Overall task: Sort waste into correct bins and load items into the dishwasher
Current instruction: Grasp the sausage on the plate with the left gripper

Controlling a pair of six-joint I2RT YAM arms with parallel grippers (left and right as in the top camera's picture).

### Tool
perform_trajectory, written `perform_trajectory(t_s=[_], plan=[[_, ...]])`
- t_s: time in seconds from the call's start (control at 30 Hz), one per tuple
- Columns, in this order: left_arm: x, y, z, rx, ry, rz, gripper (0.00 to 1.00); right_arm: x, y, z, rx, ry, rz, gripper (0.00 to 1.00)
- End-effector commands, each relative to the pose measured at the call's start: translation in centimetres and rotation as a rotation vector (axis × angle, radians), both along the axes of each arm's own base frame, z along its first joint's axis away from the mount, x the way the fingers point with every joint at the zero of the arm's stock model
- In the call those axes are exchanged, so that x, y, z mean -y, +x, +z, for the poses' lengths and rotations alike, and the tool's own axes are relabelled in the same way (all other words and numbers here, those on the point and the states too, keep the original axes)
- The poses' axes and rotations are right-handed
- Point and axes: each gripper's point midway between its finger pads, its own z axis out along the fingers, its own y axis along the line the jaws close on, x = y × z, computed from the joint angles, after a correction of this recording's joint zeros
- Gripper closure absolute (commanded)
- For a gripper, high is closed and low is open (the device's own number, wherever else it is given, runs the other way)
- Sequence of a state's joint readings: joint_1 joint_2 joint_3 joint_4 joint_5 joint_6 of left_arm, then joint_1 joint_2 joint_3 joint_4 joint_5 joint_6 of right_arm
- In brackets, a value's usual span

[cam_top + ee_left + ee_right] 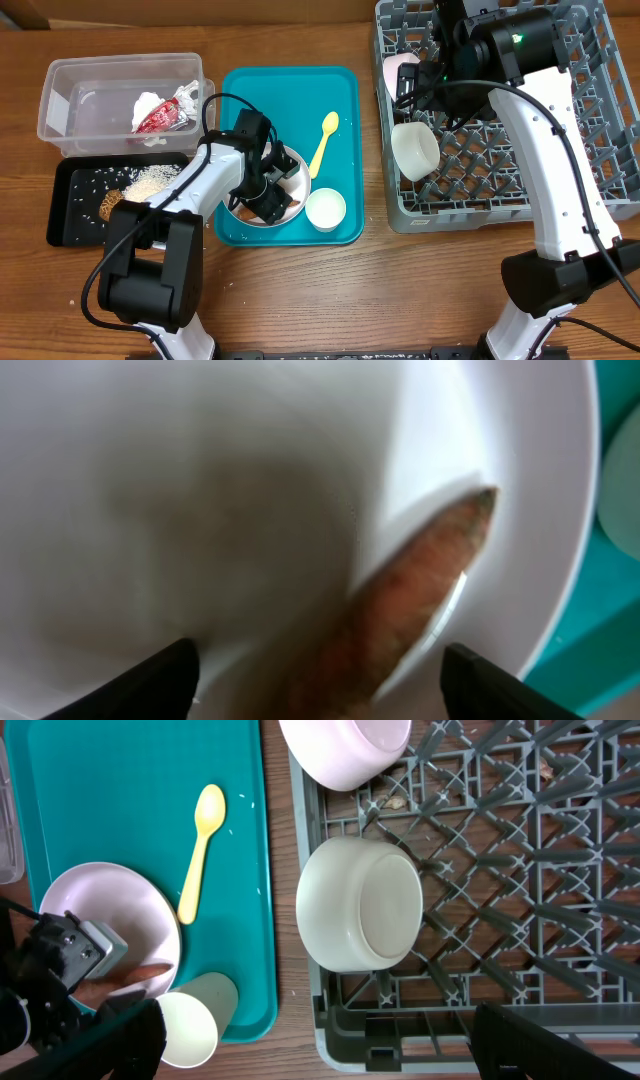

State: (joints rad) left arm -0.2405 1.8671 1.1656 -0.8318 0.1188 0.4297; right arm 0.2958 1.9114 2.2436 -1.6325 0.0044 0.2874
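One brown sausage-like stick (pixel 410 600) is laid slantwise inside the round plate (pixel 200 490), far tip pointed toward the plate's rim; the left pincer (pixel 320 685) is spread wide astride it, nothing gripped.

The tub (pixel 120 100) sat at the table's rear left, with the wrapper (pixel 160 118) and napkin (pixel 148 103) in it. Directly before it lay the shallow tray (pixel 70 225), holding rice grains (pixel 150 182) and the food lump (pixel 112 203). To their right lay the large tray (pixel 240 90). On it stood the round plate (pixel 130 910) with the sausage-like stick (pixel 400 610) in it, the cup (pixel 325 209) just to its right, and the spoon (pixel 323 142) behind the cup. The dish rack (pixel 590 190) stood farthest right, with one bowl (pixel 415 150) at its left edge and another bowl (pixel 398 68) behind that.
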Motion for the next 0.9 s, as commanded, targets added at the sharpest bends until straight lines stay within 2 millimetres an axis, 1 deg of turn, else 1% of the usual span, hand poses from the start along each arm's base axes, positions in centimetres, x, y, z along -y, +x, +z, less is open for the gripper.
perform_trajectory(t_s=[0.0, 0.03, 0.13, 0.17, 0.23, 0.43, 0.53, 0.63, 0.67, 0.77, 0.87], plan=[[-0.8, -0.4, -1.3, 0.001, 0.027, -0.019, 0.26, 0.0, -0.1, 0.5, 0.016, 0.003, 0.004, 0.0], [-0.8, -0.3, -1.5, 0.011, 0.025, -0.019, 0.29, 0.0, -0.1, 0.5, 0.016, 0.003, 0.004, 0.0], [-0.7, -0.2, -2.3, 0.034, 0.019, -0.018, 0.46, 0.0, -0.2, 0.5, 0.015, 0.002, 0.004, 0.0], [-0.7, -0.4, -2.5, 0.033, 0.019, -0.018, 0.6, 0.0, -0.1, 0.5, 0.016, 0.002, 0.004, 0.0], [-0.7, -0.3, -2.5, 0.034, 0.019, -0.018, 0.77, 0.0, -0.1, 0.5, 0.016, 0.002, 0.004, 0.0], [-0.5, 0.6, -2.3, 0.058, 0.007, 0.069, 0.78, 0.0, -0.1, 0.5, 0.016, 0.003, 0.004, 0.0], [-0.1, 2.3, -0.9, 0.089, -0.009, 0.149, 0.84, 0.0, -0.1, 0.5, 0.017, 0.003, 0.004, 0.0], [0.4, 4.3, 1.5, 0.115, -0.027, 0.227, 0.92, 0.0, -0.1, 0.5, 0.017, 0.003, 0.004, 0.0], [0.5, 4.8, 2.4, 0.117, -0.031, 0.249, 0.92, 0.0, -0.1, 0.5, 0.017, 0.003, 0.004, 0.0], [0.8, 6.2, 6.1, 0.126, -0.04, 0.288, 0.93, 0.0, -0.1, 0.5, 0.017, 0.002, 0.004, 0.0], [0.9, 7.0, 10.2, 0.136, -0.04, 0.289, 0.95, 0.0, -0.1, 0.5, 0.016, 0.003, 0.004, 0.0]])
